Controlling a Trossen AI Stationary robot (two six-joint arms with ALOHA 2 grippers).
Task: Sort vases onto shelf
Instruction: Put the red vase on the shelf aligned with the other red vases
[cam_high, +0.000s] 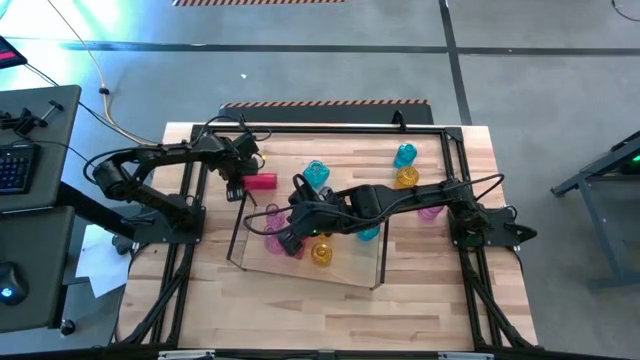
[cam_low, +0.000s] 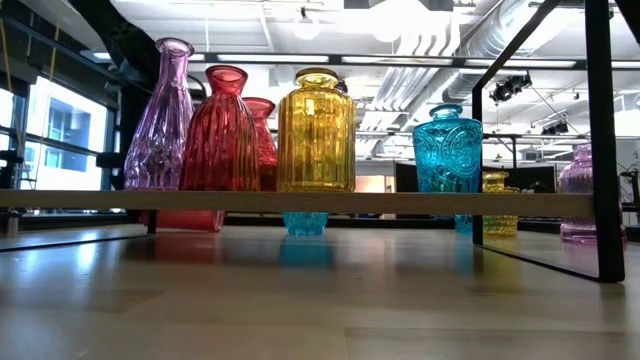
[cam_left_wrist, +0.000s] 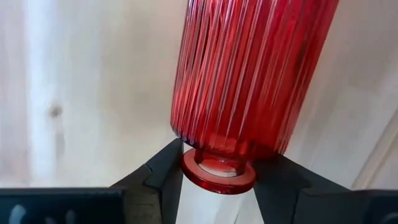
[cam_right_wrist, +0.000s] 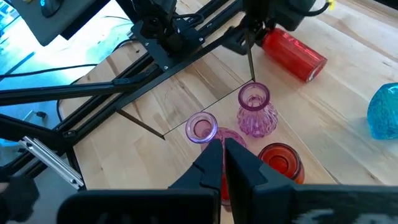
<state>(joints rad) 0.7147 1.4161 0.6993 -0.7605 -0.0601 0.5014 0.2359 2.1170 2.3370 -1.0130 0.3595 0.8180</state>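
Left wrist view shows the left gripper (cam_left_wrist: 219, 180) with fingers straddling the neck of a red vase (cam_left_wrist: 249, 81) lying on the table, closing to lift it. High view, centre: right gripper (cam_high: 287, 240), shut, hovers over the shelf (cam_high: 350, 268).

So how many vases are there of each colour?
Red vases: 3
Pink vases: 3
Cyan vases: 3
Yellow vases: 3
Total: 12 that I can make out; more may be hidden.
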